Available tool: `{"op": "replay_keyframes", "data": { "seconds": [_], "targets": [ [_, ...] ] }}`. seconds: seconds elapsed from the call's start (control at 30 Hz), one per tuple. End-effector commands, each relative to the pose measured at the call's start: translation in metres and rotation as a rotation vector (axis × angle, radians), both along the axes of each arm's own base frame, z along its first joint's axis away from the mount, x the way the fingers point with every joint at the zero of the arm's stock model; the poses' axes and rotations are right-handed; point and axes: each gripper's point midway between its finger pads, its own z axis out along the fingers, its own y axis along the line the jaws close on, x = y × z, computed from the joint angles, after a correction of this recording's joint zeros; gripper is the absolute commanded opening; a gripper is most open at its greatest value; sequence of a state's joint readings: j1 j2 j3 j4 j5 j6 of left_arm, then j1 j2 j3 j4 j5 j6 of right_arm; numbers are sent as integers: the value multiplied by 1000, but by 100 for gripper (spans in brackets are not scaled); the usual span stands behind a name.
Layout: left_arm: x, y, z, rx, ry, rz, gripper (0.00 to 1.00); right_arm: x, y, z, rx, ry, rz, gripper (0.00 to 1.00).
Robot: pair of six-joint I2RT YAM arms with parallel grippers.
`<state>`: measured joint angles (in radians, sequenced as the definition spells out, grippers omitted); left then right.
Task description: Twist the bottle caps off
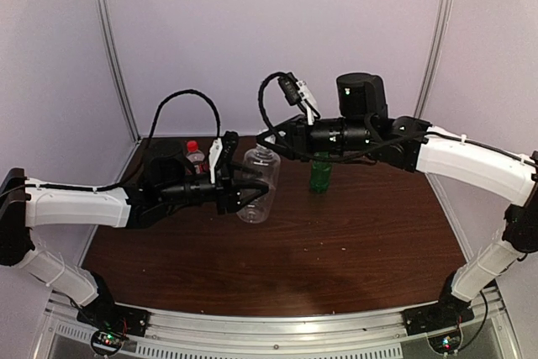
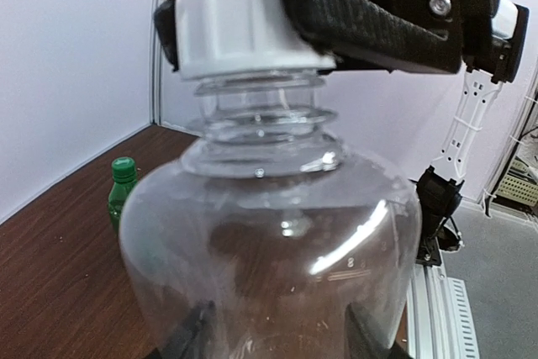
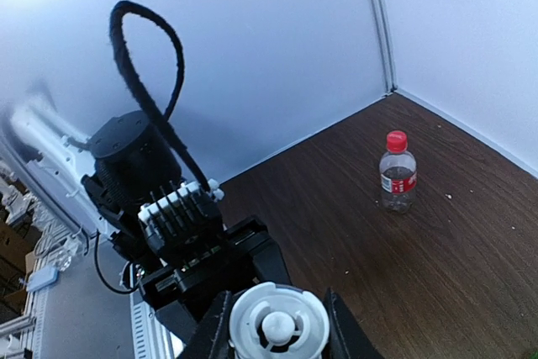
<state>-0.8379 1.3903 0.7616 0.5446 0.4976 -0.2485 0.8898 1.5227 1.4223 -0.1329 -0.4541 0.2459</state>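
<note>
Top external view: showing both arms meeting over the middle of the dark counter (image 1: 336,241).
Left tool (image 1: 249,192): pinching the clear bottle (image 1: 261,206) around its body, extending in from 9 o'clock.
Right tool (image 1: 271,142): pressing on the white cap (image 3: 278,325) from both sides, extending in from 2 o'clock and touching the cap's rim with both fingers (image 3: 215,330) in the right wrist view.
Clear bottle: leaning slightly, neck pointing toward 1 o'clock, giving no clear sight of base contact with the counter.
White cap: sitting on the neck, with thread rings bare beneath it in the left wrist view.
Green bottle (image 1: 319,176): standing upright at 1 o'clock on the counter, behind the right arm, wearing its green cap (image 2: 123,169).
Red-label bottle (image 1: 197,162): standing upright at 10 o'clock near the back corner, wearing its red cap (image 1: 192,146), well apart from both tools.
</note>
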Motion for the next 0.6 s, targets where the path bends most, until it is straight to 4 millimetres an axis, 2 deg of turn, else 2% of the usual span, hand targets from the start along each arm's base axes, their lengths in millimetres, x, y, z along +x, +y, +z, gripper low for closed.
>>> {"op": "replay_keyframes", "data": {
  "seconds": [0.0,0.17,0.23,0.37,0.57],
  "targets": [
    [-31,-2,28,-69,-88,-162,37,-29,-8,31,77,-126,259,10],
    [-61,1,40,-126,-95,-328,38,-61,-15,30,91,-209,528,18],
    [-70,2,43,-147,-89,-378,38,-67,-16,26,85,-233,587,19],
    [-77,3,50,-190,-88,-424,38,-74,-19,26,103,-244,666,20],
    [-82,2,49,-202,-70,-471,38,-84,-28,32,151,-254,757,20]
  ]
}}
